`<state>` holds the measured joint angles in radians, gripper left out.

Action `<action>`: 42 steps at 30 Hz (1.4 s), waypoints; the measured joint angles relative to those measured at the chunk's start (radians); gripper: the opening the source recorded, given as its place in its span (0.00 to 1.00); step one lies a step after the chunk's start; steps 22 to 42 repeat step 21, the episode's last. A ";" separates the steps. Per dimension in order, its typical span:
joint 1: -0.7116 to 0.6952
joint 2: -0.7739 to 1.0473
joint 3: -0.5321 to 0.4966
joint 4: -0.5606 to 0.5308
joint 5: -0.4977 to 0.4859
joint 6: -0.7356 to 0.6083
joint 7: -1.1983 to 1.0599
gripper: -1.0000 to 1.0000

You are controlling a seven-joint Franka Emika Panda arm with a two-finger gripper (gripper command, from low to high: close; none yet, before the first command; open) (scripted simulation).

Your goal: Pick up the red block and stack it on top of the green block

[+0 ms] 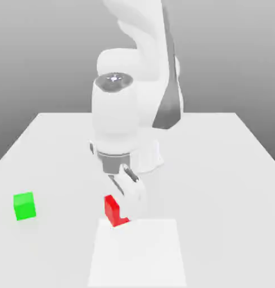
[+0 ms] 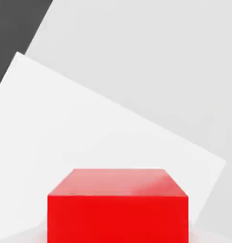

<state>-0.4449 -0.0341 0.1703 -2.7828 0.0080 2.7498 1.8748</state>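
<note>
Matte red block [image 1: 112,210], smooth white table [image 1: 218,169]

The red block [image 2: 117,209] sits close above a white panel [image 2: 89,128].

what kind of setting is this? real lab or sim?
Looks like a simulated tabletop test scene, not a real lab: a plain pale table against a blank grey backdrop, two flat-coloured cubes, the red block and the green block, and a smooth white arm with no cables or clutter.

Red block [image 1: 113,210] partly hidden behind the jaws.
</note>
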 joint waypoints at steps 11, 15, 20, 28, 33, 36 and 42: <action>-0.402 -0.022 -0.178 0.062 -0.011 -0.083 0.426 0.00; -0.417 0.067 -0.182 0.072 -0.016 -0.001 0.456 0.00; -0.416 0.175 -0.175 0.075 -0.009 0.102 0.452 1.00; -0.416 0.175 -0.175 0.075 -0.009 0.102 0.452 1.00; -0.416 0.175 -0.175 0.075 -0.009 0.102 0.452 1.00; -0.416 0.175 -0.175 0.075 -0.009 0.102 0.452 1.00; -0.416 0.175 -0.175 0.075 -0.009 0.102 0.452 1.00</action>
